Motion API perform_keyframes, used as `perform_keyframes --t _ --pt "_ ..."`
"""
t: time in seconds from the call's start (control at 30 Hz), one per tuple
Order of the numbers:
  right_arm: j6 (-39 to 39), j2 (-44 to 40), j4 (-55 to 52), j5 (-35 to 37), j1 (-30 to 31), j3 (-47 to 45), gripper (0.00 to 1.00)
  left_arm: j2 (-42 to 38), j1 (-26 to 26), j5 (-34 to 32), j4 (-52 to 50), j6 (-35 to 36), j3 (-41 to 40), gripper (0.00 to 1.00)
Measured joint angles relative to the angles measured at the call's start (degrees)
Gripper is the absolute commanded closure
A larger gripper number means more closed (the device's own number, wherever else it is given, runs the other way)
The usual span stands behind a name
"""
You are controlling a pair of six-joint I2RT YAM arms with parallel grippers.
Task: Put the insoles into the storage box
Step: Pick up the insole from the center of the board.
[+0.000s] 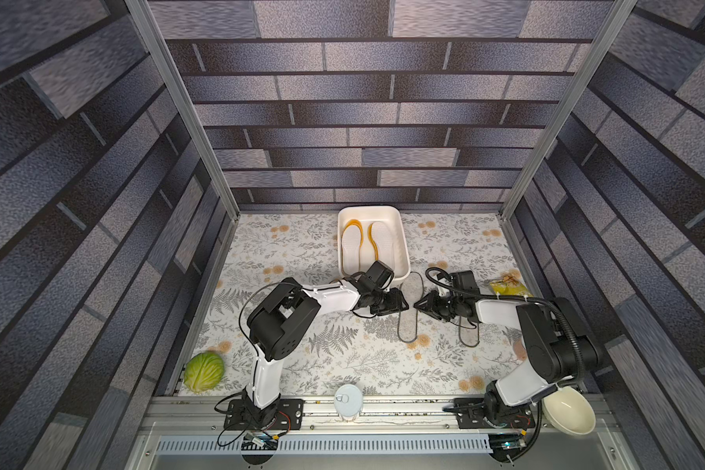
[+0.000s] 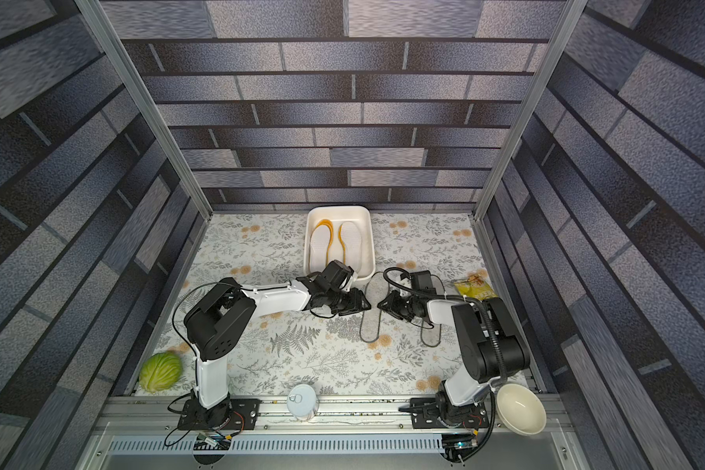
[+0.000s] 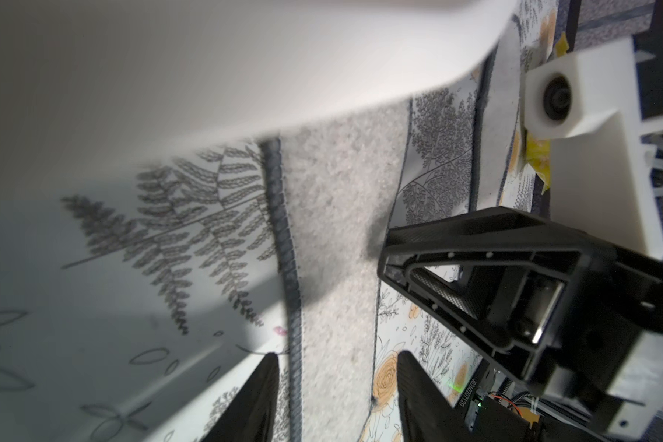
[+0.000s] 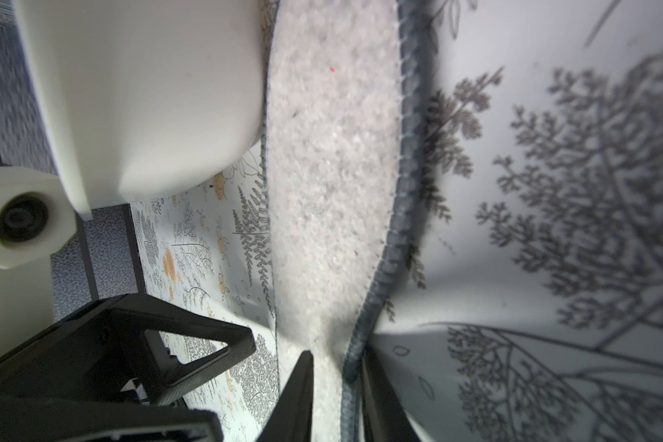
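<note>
One white rectangular plastic storage box [image 1: 401, 248], upper centre in both top views, on floral tabletop [image 1: 294, 244]; holds two white textured foam insoles [image 1: 351, 248] over orange insoles [image 1: 370, 238]. One grey felt insole with dark edging [image 1: 408, 321], centre frame, just below box; edging between parted right fingers [image 4: 295, 398], not yet clenched; left fingers [image 3: 261, 402] released, straddling it. One second grey felt insole [image 1: 469, 335], right of centre, partly under right arm.

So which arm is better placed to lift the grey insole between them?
Right: the right pincer stands part open around the grey felt insole's edging, not yet gripping it; the left pincer stands open beside it, gripping nothing.
</note>
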Motion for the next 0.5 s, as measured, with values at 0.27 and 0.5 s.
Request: perform_keyframes --t 0.27,0.5 --pt "-1.14 -0.61 -1.55 0.04 0.0 0.0 0.75 0.0 -1.46 -5.42 -3.58 2.95 0.59 0.44" --pt "-1.53 -0.9 -1.9 0.09 0.0 -0.13 0.76 -1.77 -4.74 -7.37 -4.66 3.41 -1.29 0.42"
